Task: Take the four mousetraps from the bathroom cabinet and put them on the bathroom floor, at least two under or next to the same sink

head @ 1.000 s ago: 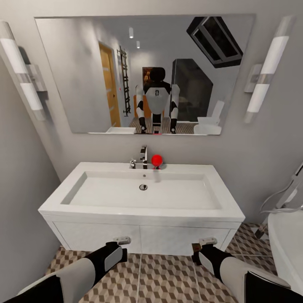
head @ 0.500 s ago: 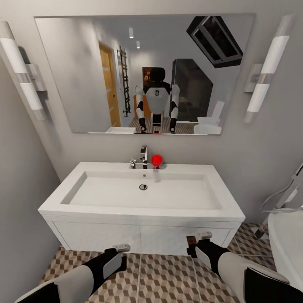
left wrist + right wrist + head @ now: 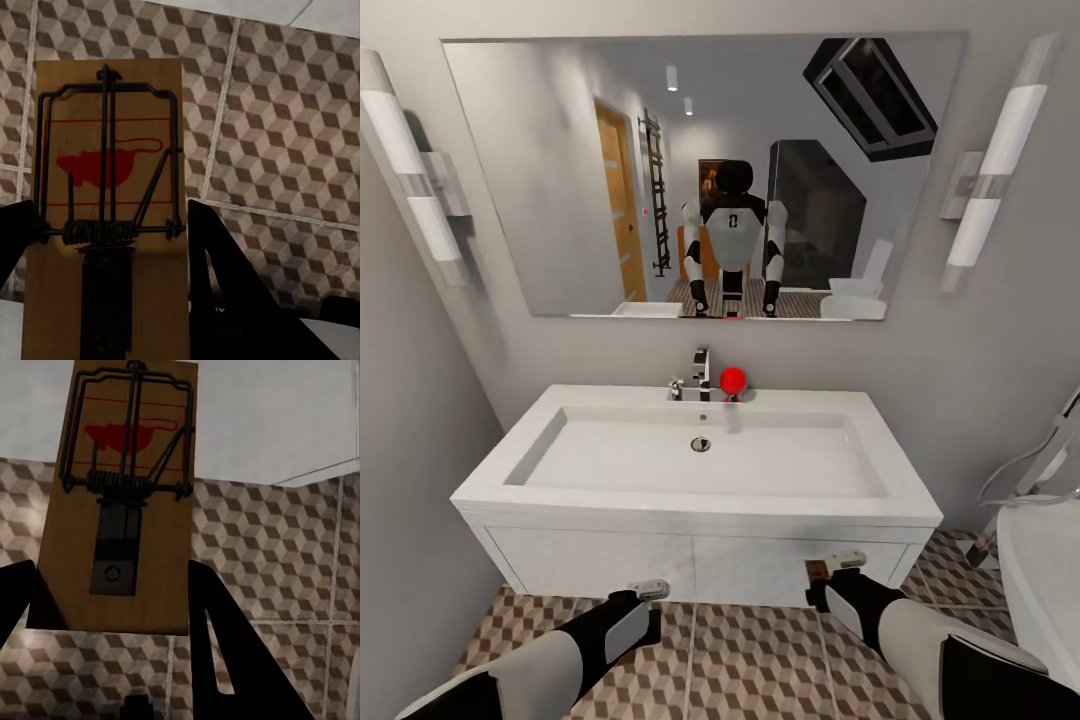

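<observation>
Cube-patterned bathroom floor [image 3: 760, 660] beneath both grippers, white sink [image 3: 700, 460] ahead, left gripper [image 3: 105, 247] pinching a mousetrap [image 3: 105, 172], right gripper [image 3: 112, 592] pinching another mousetrap [image 3: 124, 495]

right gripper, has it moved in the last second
Yes. The right gripper has slid toward the left arm along the white vanity front, carrying its mousetrap with it.

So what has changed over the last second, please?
Both arms shifted a little: the left hand sank toward the bathroom floor, and the right hand moved slightly toward the left one. Each stays shut on a mousetrap. The bathroom sink is unchanged.
</observation>
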Motion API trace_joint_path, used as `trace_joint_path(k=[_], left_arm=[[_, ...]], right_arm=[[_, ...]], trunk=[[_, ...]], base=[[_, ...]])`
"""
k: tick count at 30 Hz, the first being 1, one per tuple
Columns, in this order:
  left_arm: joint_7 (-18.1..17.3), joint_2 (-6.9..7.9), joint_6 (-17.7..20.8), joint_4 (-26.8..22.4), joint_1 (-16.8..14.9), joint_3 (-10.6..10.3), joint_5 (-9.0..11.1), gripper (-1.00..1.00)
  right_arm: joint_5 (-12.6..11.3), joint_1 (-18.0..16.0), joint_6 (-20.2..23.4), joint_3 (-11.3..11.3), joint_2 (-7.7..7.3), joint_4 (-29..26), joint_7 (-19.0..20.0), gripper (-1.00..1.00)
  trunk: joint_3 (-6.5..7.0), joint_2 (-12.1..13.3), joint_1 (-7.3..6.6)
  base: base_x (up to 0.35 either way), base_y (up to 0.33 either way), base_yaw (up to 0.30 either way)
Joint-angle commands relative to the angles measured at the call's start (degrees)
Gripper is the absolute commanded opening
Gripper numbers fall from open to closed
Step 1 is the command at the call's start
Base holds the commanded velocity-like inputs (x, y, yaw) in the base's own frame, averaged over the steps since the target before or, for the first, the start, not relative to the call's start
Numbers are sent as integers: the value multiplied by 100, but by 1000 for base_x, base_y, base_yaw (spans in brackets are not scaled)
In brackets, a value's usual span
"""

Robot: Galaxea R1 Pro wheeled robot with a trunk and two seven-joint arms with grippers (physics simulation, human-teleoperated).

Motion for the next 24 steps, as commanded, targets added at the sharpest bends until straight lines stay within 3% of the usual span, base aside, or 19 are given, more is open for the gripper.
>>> trace_joint_path(k=[1,24], left_arm=[[32,0,24,-10,-3,-34,15,-100],[33,-20,31,-131,-1,-52,-39,-100]], right_arm=[[-66,-5,23,47,-6,0,-44,-100],[-94,423,23,49,-6,220,-60,-100]], trunk=[[-8,-7,1],[-8,-7,1]], base=[[0,0,0],[0,0,0]])
